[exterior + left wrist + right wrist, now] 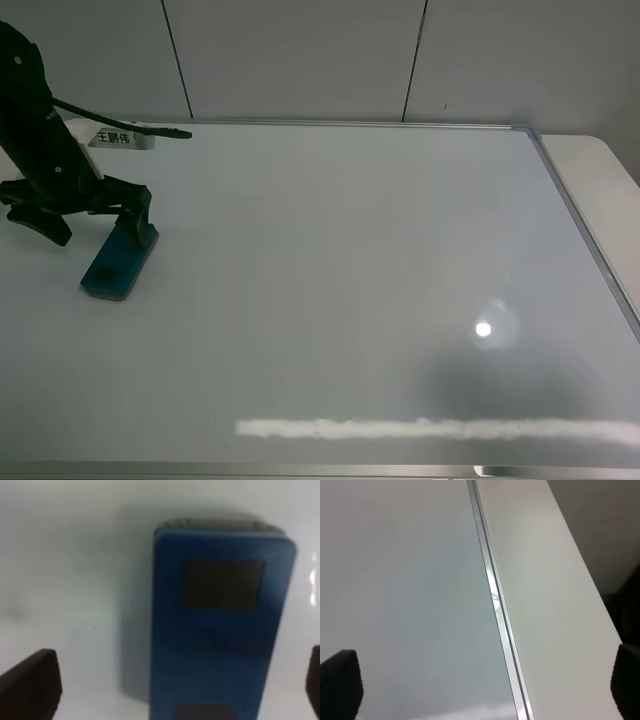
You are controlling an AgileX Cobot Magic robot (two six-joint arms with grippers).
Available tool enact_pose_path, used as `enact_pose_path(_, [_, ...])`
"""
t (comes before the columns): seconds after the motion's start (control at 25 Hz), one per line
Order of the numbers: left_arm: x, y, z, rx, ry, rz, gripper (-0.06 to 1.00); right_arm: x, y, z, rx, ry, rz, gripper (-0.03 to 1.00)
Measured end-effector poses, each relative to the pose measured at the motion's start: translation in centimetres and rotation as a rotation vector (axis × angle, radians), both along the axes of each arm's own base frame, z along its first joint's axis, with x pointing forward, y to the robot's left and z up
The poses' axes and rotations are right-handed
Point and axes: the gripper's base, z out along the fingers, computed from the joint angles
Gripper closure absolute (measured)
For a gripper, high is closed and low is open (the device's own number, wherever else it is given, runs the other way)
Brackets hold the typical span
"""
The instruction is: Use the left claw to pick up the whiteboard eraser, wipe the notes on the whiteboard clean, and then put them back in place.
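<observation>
The teal-blue whiteboard eraser (119,260) lies flat at the left side of the whiteboard (350,250). My left claw (93,224) hangs just over its far end. In the left wrist view the eraser (220,630) sits between the two black fingertips (30,685), nearer the right one, and touches neither. The left gripper (172,685) is open. No marker notes show anywhere on the board. My right gripper (482,685) is open and empty over the board's right frame (495,605); it is out of the exterior view.
The board's silver frame (580,215) runs along the right side, with a strip of white table (600,170) beyond it. A wall of grey panels (300,50) stands behind. Lamp glare (484,328) and a bright streak (430,429) reflect off the board's front.
</observation>
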Motion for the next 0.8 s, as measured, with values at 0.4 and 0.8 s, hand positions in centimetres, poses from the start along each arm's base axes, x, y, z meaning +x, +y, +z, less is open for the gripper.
enact_pose_path(0.4, [-5.0, 0.8, 12.3, -0.011, -0.327, -0.013, -0.04, 0.0, 0.0, 0.0, 0.000, 0.000, 0.000, -0.02])
enact_pose_path(0.8, [-17.1, 3.7, 21.2, 0.156, -0.528, -0.011, -0.04, 0.0, 0.0, 0.0, 0.000, 0.000, 0.000, -0.02])
